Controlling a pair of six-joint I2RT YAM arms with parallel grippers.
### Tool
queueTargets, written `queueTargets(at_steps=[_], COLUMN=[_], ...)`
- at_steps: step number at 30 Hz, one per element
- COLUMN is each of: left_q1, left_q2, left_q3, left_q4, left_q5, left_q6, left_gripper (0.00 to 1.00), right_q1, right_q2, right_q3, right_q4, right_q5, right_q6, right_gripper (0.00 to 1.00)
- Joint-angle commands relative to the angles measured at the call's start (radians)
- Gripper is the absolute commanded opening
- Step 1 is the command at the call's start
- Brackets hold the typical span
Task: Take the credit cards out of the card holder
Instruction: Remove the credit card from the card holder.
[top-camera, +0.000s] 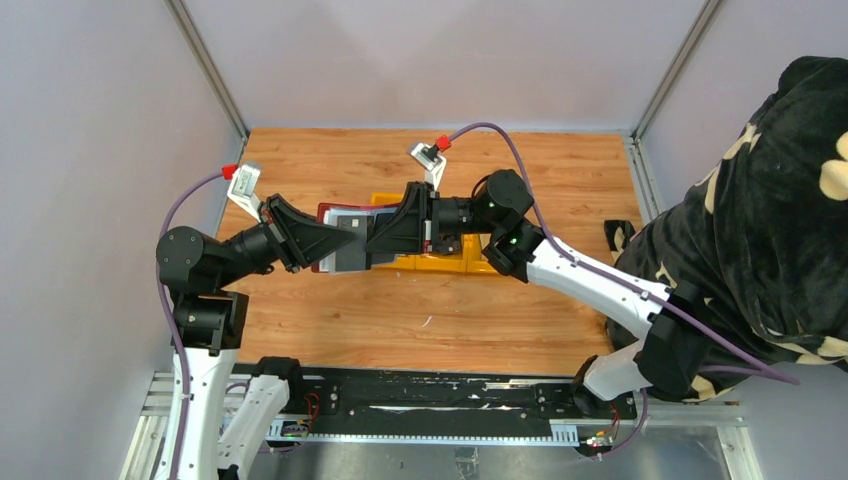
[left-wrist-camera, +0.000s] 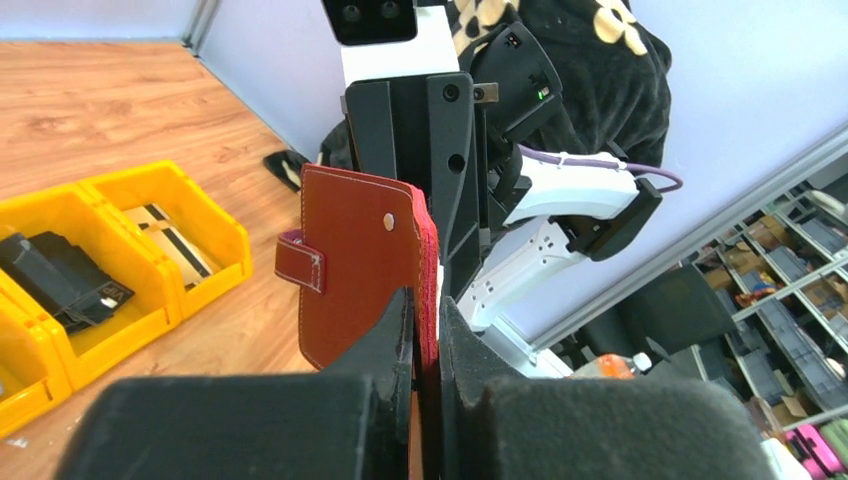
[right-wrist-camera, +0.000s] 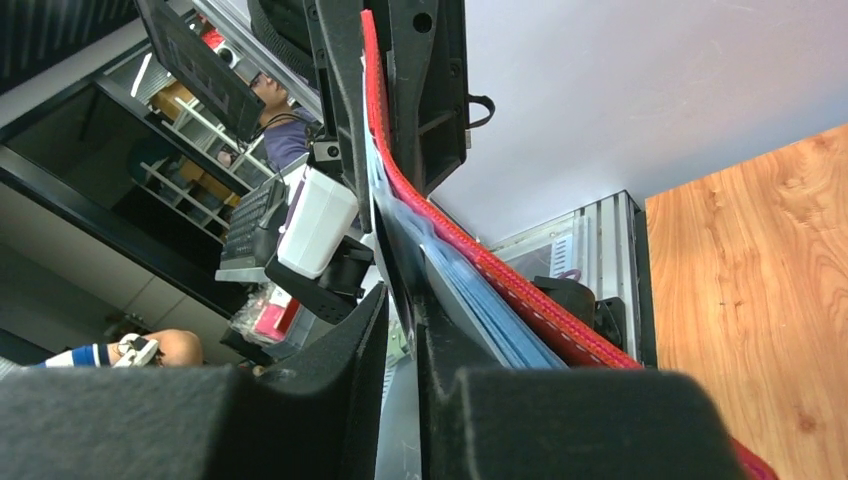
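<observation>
On the left, the left gripper (left-wrist-camera: 425, 312) is reaching in toward the middle with its jaws pressed together on 1 edge of the card holder (left-wrist-camera: 355, 260). It is gripping the red leather so that the case is standing on edge in the air above the worktop (top-camera: 400, 320), not resting on it. The closing tab (left-wrist-camera: 300, 262) is hanging loose on the outer face, so the case is lying open. Holding it up this way is probably giving the other arm a steady, exposed edge to pull against.

In the middle, the grey-blue lining is facing the right arm. A thin grey credit card (right-wrist-camera: 395, 255) is sticking out from the pockets beside the red stitched rim.

Coming from the right, the right gripper (right-wrist-camera: 400, 312) is meeting the left one nearly tip to tip. Its jaws are standing narrow and pinching that card's edge. The grip looks shallow, so a straight pull along the pocket is likely needed to keep the card from slipping.

Just beyond and to the right, the yellow bin (left-wrist-camera: 215, 215) is sitting on the worktop with dark flat items in 2 compartments. It is probably the drop-off place.
</observation>
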Motion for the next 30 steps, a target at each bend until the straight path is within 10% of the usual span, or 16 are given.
queueTargets(at_steps=[1, 12, 30], left_q1=[-0.003, -0.002, -0.002], left_q2=[-0.006, 0.005, 0.015], left_q3=[-0.018, -0.045, -0.008], left_q4=[-0.004, 0.122, 0.143], left_q5=[0.002, 0.111, 0.127], left_q6=[0.006, -0.107, -0.129], left_gripper=[0.13, 0.37, 0.03], right_q1=[0.006, -0.053, -0.069], right_q2=[0.039, 0.003, -0.096], right_q3=[0.018, -0.096, -0.179], right_q4=[0.132, 0.296, 0.268], right_q5=[0.02, 0.048, 0.045], right_q6=[0.077, 0.187, 0.141], right_gripper=[0.16, 0.0, 0.0])
